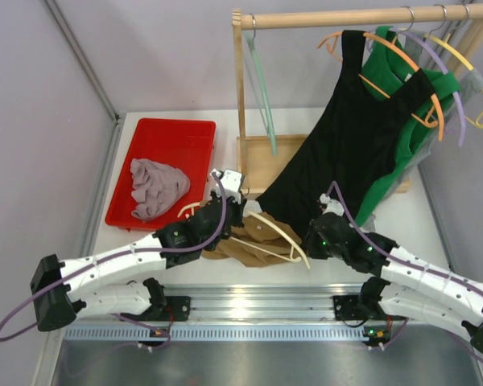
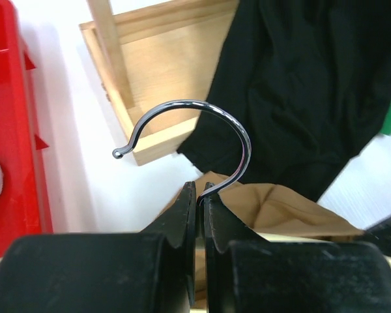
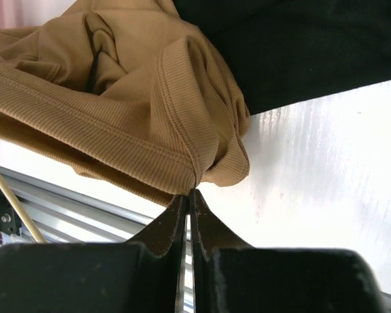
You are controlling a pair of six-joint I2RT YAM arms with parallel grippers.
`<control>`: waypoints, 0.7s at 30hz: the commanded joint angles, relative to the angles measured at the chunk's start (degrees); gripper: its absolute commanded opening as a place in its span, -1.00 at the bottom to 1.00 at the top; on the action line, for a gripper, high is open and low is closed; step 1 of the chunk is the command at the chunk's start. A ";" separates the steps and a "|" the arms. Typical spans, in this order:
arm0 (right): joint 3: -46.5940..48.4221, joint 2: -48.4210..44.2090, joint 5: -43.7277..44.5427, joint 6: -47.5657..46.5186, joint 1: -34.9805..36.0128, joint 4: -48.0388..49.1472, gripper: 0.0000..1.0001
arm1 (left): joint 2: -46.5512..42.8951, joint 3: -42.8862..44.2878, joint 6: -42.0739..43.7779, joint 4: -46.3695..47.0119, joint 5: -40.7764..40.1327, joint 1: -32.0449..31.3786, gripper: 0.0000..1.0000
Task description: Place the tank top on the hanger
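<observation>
The tan tank top [image 1: 243, 248] lies crumpled on the table near the front edge, between the two arms. The cream hanger [image 1: 283, 232] lies across it. My left gripper [image 1: 232, 215] is shut on the base of the hanger's metal hook [image 2: 229, 124], which curves up above the tips of my left gripper [image 2: 201, 189]. My right gripper [image 1: 311, 241] sits at the tank top's right side. In the right wrist view my right gripper [image 3: 189, 193] is shut on a ribbed hem of the tank top [image 3: 117, 111], and the fabric gathers to a point at the tips.
A red tray [image 1: 195, 133] at the back left holds a mauve-grey cloth [image 1: 154, 186]. A wooden rack base [image 1: 262, 161] stands behind. A black garment [image 1: 346, 153] on an orange hanger drapes down to the table beside the tank top, with a green garment [image 1: 419, 88] behind it.
</observation>
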 commanded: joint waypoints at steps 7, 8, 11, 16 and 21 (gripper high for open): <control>1.05 -3.98 1.89 -0.18 -0.59 -5.54 -1.00 | 1.47 0.54 -3.09 4.63 -12.37 -0.07 -1.00; 1.32 -4.07 1.98 -0.27 -0.59 -5.80 -1.00 | 1.39 0.45 -3.09 4.63 -12.90 -0.08 -1.00; 2.46 -4.59 1.89 -0.45 -0.59 -6.86 -1.00 | 1.48 0.10 -3.44 4.28 -15.36 0.01 -1.00; 3.78 -5.03 2.24 -0.62 -0.59 -8.61 -1.00 | 1.47 -0.95 -3.88 4.63 -15.89 -0.07 -1.00; 6.59 -5.56 2.68 -0.97 -0.59 -10.81 -1.00 | 2.09 -1.92 -3.97 4.54 -18.08 -0.08 -1.00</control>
